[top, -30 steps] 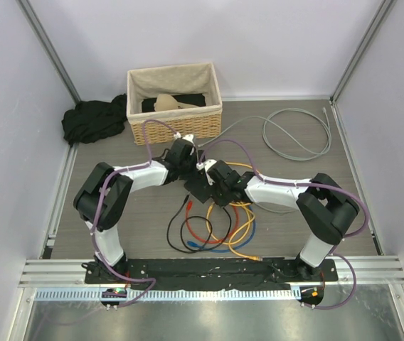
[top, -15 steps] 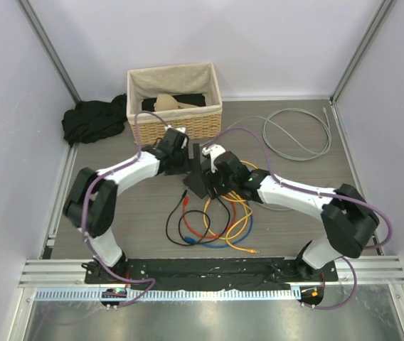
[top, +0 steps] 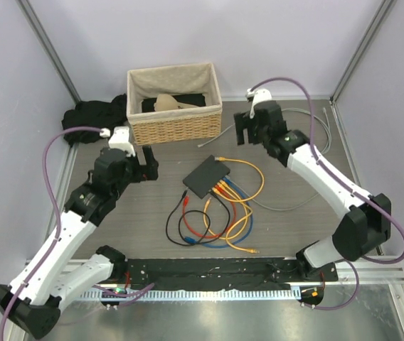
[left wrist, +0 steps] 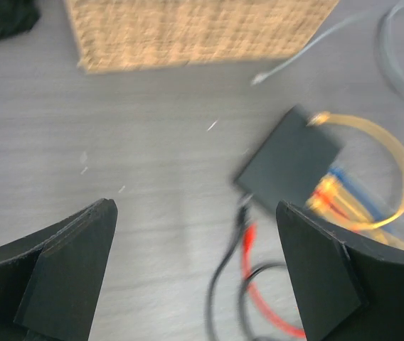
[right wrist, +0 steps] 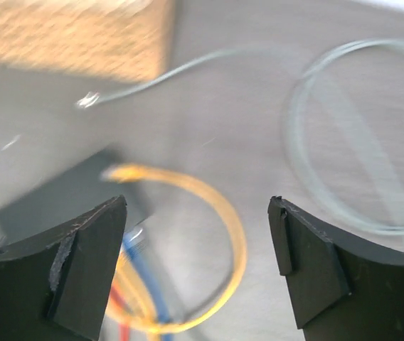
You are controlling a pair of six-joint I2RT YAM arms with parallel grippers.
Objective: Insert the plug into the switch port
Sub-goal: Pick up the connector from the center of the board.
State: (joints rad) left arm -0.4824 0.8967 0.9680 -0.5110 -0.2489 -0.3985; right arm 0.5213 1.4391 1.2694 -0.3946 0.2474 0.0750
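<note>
Centrally, switch [top: 206, 177] lying flat on table [top: 149, 206], well apart from both arms, coloured cables [top: 225, 195] meeting its near-right edge, left gripper [left wrist: 193, 207] spread wide, holding nothing, right gripper [right wrist: 197, 201] spread too, empty, basket [top: 177, 128] behind.

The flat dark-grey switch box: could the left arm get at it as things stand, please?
Probably yes: the open left pincer hangs near the flat dark-grey switch box, with only bare tabletop between them.
</note>
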